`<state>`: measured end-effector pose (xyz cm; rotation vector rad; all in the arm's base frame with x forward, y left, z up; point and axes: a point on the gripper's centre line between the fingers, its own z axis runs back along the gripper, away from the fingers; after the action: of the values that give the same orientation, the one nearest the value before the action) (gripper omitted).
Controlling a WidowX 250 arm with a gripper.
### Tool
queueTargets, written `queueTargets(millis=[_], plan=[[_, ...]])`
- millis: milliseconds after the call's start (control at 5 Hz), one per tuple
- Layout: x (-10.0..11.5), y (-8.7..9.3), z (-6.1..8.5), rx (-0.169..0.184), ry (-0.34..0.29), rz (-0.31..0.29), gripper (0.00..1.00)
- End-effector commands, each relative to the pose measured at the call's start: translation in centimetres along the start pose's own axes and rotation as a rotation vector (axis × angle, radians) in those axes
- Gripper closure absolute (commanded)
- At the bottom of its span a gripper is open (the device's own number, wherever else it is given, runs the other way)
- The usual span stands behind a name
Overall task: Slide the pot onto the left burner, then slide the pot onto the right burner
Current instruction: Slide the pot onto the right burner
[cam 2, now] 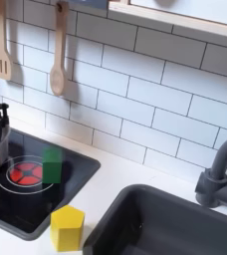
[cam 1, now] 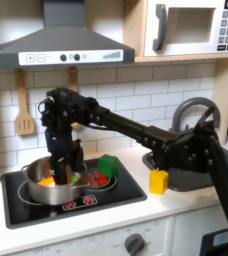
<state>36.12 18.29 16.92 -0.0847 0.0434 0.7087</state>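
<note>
In front of me a white tiled wall [cam 2: 135, 90] carries wooden utensils [cam 2: 57, 50]; a grey extractor hood [cam 1: 61, 45] and microwave [cam 1: 191, 27] hang above the pale worktop [cam 1: 176, 205].

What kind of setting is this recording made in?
Most likely a toy play kitchen: a black cooktop with red ring burners sits below a range hood, with a microwave above, white tile wall and a sink with a faucet. The gripper reaches into the pot.
</note>
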Motion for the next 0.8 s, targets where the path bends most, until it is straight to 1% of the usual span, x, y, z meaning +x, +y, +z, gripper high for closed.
queueTargets(millis=[0,400,600], plan=[[-1.1,-1.3,-0.6,0.005,0.007,-0.031,0.00],[-1.9,-2.6,-1.4,0.007,0.025,-0.054,0.00],[-2.5,-3.7,-1.0,0.004,0.015,-0.084,0.00]])
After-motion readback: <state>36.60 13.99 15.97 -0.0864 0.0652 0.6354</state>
